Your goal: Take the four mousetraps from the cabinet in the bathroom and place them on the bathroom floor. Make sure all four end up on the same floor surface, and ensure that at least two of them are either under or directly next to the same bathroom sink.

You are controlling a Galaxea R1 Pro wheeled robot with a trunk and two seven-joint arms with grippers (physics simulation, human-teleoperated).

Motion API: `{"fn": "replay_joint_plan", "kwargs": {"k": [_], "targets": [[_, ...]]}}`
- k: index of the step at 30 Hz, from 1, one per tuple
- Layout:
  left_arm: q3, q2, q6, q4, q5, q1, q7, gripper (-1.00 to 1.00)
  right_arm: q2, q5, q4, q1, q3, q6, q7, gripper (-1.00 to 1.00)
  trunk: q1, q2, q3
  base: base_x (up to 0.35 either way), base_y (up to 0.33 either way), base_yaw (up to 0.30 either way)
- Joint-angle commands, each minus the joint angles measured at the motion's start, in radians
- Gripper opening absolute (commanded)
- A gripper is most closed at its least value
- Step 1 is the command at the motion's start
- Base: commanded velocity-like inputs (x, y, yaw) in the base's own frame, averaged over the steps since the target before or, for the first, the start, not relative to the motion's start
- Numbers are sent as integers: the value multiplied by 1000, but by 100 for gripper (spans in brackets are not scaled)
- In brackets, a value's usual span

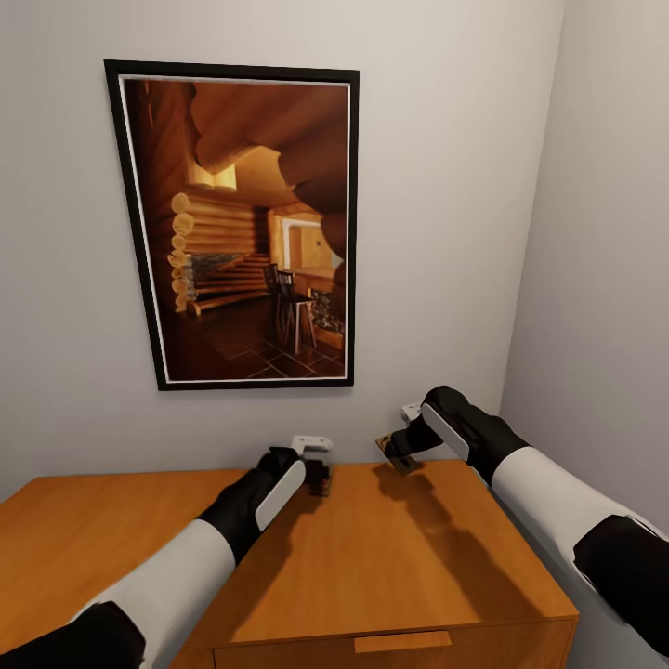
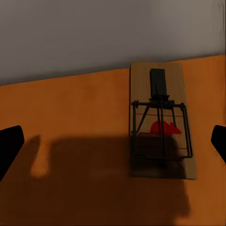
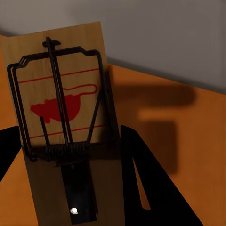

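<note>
Two brown wooden mousetraps: one (image 3: pixel 61 117) clenched in the right gripper (image 1: pixel 401 453), lifted off the orange-brown cabinet top (image 1: pixel 390 557); another (image 2: pixel 162 122) lies between the left gripper's (image 1: pixel 319 477) spread jaws.

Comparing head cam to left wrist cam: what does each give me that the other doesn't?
Head view alone: the framed picture on the wall, both arms, and the right gripper holding a mousetrap lifted above the cabinet.

Left wrist view alone: a second mousetrap lying flat on the cabinet top near the wall, red mouse print and wire bar legible, between the open left gripper's fingertips.

Shared: the orange cabinet top, the grey wall and the left gripper.
</note>
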Motion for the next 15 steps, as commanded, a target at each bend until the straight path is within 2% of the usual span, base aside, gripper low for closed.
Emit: {"fn": "replay_joint_plan", "kwargs": {"k": [1,2,6,15], "targets": [[-3,-1,-5,5,-5,-1,-5,100,-1,-3,-1,-1,5,2,-1,-100,0,-1,-1,0,0,0],[-3,-5,-15,14,-31,-1,-26,100,-1,-3,1,-2,5,2,-1,-100,0,-1,-1,0,0,0],[-3,-12,-27,26,-65,-1,-52,100,-3,-3,2,-2,5,2,-1,-100,0,-1,-1,0,0,0],[-2,-18,-32,35,-81,0,-63,100,-10,-3,3,-1,6,2,-2,-100,0,-1,-1,0,0,0]]}}
